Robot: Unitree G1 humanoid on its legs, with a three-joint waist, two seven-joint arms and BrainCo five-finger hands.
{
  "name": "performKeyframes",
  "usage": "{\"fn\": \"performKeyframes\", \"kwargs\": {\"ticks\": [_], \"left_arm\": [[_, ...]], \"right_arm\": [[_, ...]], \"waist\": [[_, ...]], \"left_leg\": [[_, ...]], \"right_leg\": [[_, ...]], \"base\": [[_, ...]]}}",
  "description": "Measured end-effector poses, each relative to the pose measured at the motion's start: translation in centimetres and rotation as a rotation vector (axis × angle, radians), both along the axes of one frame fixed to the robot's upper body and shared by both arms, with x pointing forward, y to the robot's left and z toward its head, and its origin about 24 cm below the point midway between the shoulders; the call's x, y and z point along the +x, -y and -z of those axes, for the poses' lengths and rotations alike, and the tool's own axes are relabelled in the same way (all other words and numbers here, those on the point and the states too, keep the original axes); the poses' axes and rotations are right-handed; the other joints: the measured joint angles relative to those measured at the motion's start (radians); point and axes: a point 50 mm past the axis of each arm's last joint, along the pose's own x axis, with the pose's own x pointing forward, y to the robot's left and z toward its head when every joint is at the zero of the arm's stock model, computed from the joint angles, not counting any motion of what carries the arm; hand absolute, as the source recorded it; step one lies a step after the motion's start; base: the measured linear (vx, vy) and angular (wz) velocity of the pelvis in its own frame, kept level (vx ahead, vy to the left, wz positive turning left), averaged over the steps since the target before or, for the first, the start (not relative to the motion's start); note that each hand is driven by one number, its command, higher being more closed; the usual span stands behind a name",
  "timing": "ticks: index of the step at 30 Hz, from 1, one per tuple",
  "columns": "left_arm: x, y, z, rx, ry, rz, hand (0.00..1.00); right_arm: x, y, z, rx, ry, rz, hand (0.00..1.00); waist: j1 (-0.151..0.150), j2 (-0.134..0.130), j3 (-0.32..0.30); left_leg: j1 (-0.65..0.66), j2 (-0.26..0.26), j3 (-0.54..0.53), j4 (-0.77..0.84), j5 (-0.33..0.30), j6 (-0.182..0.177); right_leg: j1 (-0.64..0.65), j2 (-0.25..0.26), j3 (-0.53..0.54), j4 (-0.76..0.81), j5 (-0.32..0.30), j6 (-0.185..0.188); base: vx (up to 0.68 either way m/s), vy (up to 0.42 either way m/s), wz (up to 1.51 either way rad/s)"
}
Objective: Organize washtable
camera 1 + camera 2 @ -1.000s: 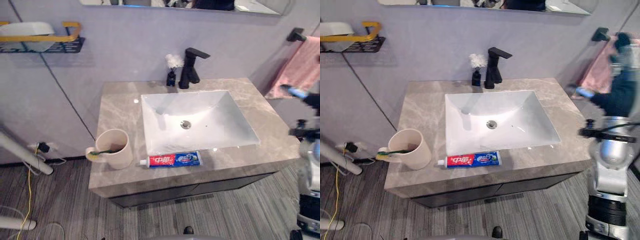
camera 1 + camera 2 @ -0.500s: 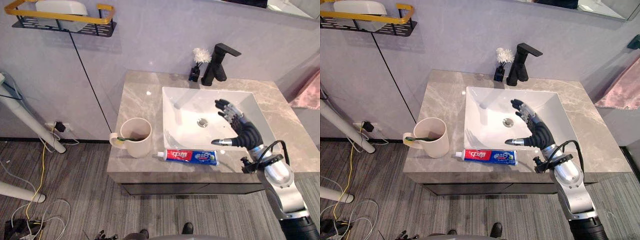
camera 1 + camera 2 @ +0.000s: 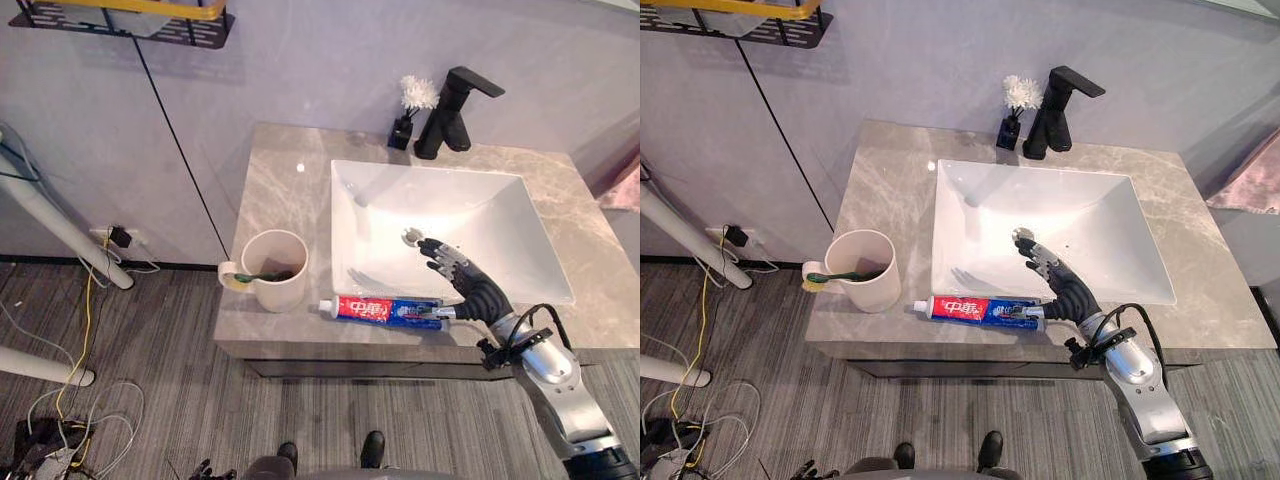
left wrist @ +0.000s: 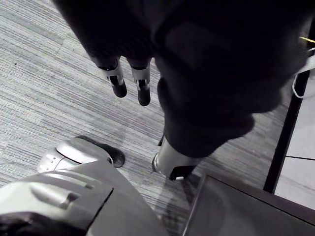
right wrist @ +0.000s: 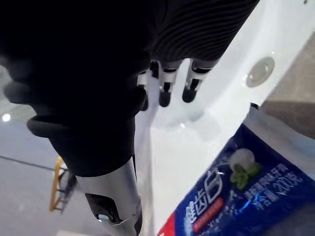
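Right hand (image 3: 478, 293) is spread: fingers point into the sink toward the drain, thumb down at the blue end of the toothpaste tube (image 3: 385, 311). Nothing is pinched. I can't tell whether the thumb touches the tube or sits just above it.

The tube lies flat on the front strip of the surface (image 3: 275, 195), along the sink's edge, red end toward the cup (image 3: 274, 270). The cup stands left of the tube, apart from it, with a toothbrush (image 3: 245, 280) lying across its rim.

My read: you're on the reach for the tube, grasp not yet made. Next, lower the fingers over the tube and close them against the thumb. The tube looks slick and could skid toward the front edge if nudged.

Left hand (image 4: 118, 81) hangs over the floor, fingers straight, holding nothing.

At the back: faucet (image 3: 455, 110), small flower vase (image 3: 408, 105). The wall shelf (image 3: 120, 18) is cut off at the top, so its contents are unclear.
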Motion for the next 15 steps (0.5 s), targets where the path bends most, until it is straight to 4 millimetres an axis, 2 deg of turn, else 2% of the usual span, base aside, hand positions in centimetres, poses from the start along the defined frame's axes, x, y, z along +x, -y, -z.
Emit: {"fn": "performKeyframes", "kwargs": {"ticks": [15], "left_arm": [[0.28,-0.16,-0.10,-0.010,0.015,0.031,0.00]], "right_arm": [[-0.24,-0.44,0.50,-0.080,-0.040,-0.072,0.00]], "waist": [[0.007,-0.010,0.048]], "left_leg": [[-0.032,0.003,-0.004,0.021,-0.005,-0.007]], "right_leg": [[-0.019,0.001,-0.005,0.000,0.000,0.000]], "base": [[0.00,-0.001,0.00]]}}
